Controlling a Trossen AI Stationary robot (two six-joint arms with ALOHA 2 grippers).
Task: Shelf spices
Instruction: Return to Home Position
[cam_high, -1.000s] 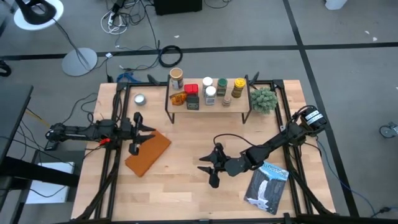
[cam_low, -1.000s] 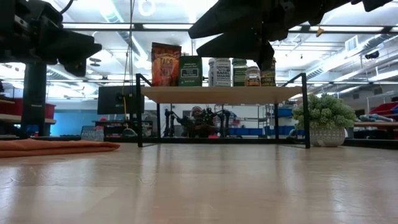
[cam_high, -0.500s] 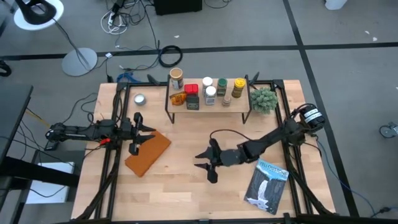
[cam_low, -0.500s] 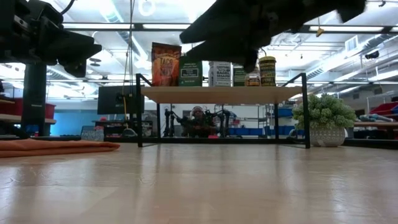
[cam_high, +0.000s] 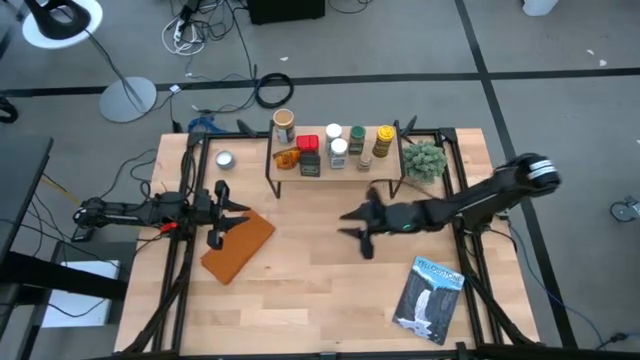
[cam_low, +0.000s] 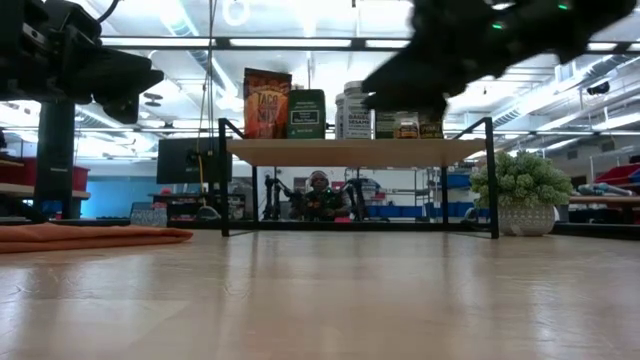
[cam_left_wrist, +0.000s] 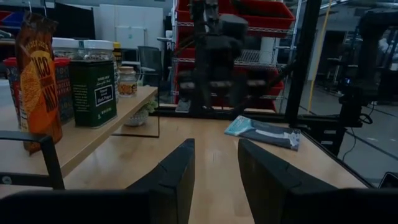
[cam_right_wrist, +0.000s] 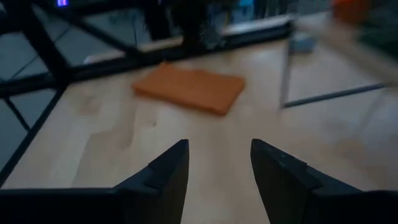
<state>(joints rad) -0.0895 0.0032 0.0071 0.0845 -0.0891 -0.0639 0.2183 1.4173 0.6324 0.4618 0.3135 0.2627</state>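
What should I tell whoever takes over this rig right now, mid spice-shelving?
Left gripper: open, empty, parked at the table's left side by the flat brown slab.
Right gripper: open, empty, over mid-table in front of the shelf.
Spices: the orange packet, red tin, dark box, white-lidded jar, green-lidded jar and yellow-lidded jar are on the shelf's top board; the tan cylinder is at its back left corner.
Done: no spices on the tabletop.
Left: apparently nothing; check the tan cylinder's seating.

wooden table (cam_high: 300, 285) carries the shelf (cam_high: 385, 166), orange slab (cam_high: 238, 246), silver tin (cam_high: 224, 159), booklet (cam_high: 431, 299), plant (cam_high: 424, 160).
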